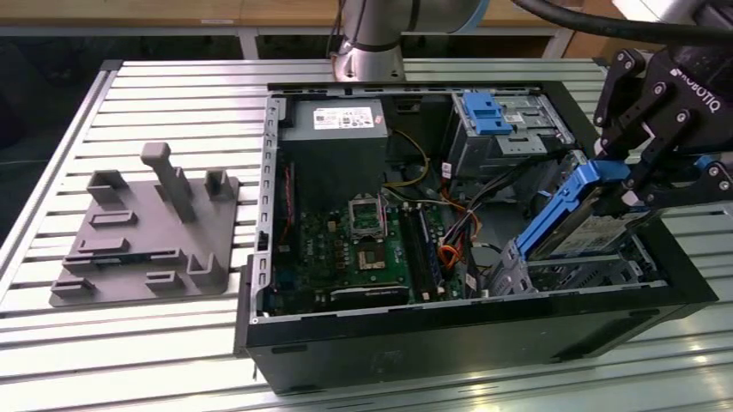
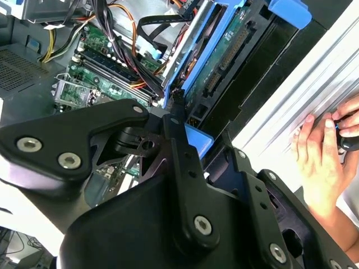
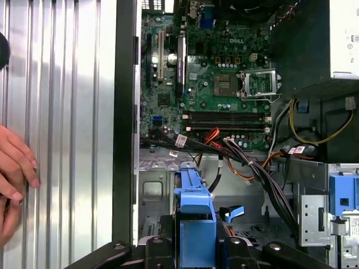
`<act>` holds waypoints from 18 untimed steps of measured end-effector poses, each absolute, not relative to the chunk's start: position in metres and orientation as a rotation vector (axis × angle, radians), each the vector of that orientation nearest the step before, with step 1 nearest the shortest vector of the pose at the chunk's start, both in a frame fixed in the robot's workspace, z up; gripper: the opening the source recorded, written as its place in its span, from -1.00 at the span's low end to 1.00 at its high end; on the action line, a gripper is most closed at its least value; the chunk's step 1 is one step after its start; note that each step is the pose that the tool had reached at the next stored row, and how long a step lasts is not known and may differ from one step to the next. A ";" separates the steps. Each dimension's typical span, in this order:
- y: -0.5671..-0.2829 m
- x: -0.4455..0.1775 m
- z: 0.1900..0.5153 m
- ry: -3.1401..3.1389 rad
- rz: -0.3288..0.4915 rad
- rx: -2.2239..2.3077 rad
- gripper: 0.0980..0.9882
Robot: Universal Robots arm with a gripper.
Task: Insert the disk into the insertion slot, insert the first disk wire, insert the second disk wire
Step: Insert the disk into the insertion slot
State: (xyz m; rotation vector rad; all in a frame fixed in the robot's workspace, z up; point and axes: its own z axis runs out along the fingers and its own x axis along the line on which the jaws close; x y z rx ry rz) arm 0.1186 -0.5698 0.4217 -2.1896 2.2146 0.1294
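Note:
The disk point(image 1: 582, 230), a silver drive in a bright blue carrier, hangs tilted in the open computer case at the exterior view's right. Its lower end dips into the insertion slot point(image 1: 578, 273), a perforated silver cage at the case's front corner. My gripper point(image 1: 626, 184) is shut on the disk's raised upper end. The second wrist view shows the disk point(image 2: 221, 59) edge-on beyond the black fingers point(image 2: 178, 120). In the first wrist view the blue carrier point(image 3: 194, 208) points down at the cage point(image 3: 154, 188). A bundle of black and orange wires point(image 3: 247, 162) lies loose beside the cage.
A taller grey bay with a blue latch point(image 1: 493, 116) stands behind the cage, with the power supply point(image 1: 332, 120) and motherboard point(image 1: 355, 249) beside it. A grey fixture point(image 1: 149, 232) sits on the slatted table. A person's hand point(image 2: 322, 145) rests on the table beside the case.

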 end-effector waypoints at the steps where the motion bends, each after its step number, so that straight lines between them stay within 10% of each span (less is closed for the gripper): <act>1: -0.570 0.119 0.421 2.215 0.130 -2.190 -0.41; 11: -0.570 0.119 0.404 2.216 0.131 -2.191 -0.41; 18: -0.570 0.119 0.404 2.215 0.132 -2.191 0.01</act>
